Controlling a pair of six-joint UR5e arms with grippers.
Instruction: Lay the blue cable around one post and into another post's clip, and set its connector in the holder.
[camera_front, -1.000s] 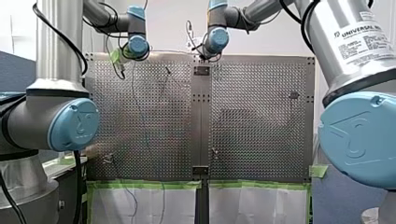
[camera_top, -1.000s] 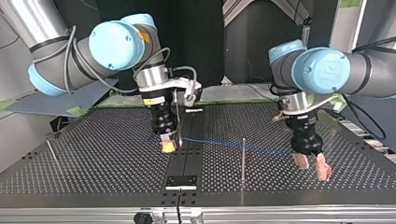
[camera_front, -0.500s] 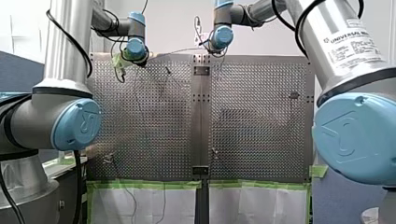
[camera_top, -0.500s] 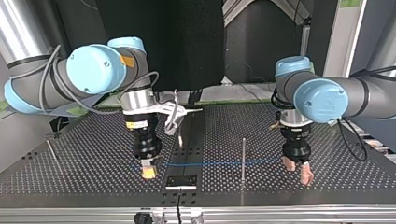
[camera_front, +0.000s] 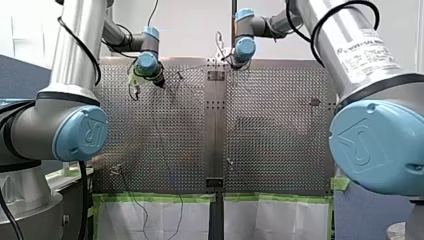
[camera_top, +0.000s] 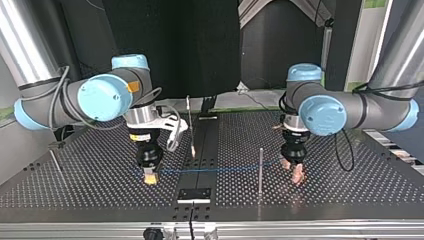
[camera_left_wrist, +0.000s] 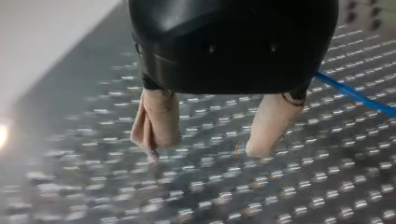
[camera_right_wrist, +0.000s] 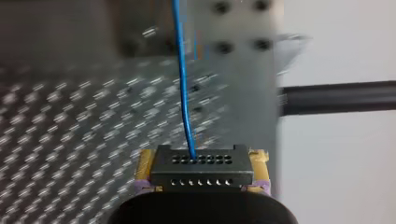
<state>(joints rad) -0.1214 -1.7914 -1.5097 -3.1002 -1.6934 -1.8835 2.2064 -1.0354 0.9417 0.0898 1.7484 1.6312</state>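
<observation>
**Connector** (camera_right_wrist: 201, 161): black, with two rows of holes. It is being pinched between the yellow pads (camera_right_wrist: 142, 169) of my right gripper (camera_right_wrist: 201, 170), just above the perforated table (camera_right_wrist: 70, 121). The gripper's housing is being cut off by the picture's edge.

**Blue cable** (camera_top: 220, 170): it is being led out of the connector's upper row. In the top view it is being stretched from my right gripper across the centre strip (camera_top: 205, 150) to the post (camera_top: 260, 167). Whether it is passing in front of the post or behind it cannot be told. Its far end is being lost beside my left gripper (camera_left_wrist: 203, 150).

**My left gripper:** the beige fingers (camera_left_wrist: 156, 119) are being held spread, with only table between them. The cable is being shown beside the black housing, and its run behind that housing is being hidden.

**Small plate** (camera_top: 194, 194): it is lying at the near end of the centre strip. My right gripper is being held at its left in the top view.

**Front view:** both grippers are being shown small at the table's far end, and their fingers cannot be read there.

**Changes over half a second, top view:**
- My left gripper is now being found nearer the post, shifted toward the view's left.
- My right gripper is being found slightly further left.
- The cable, level then, is now rising toward the post.
</observation>
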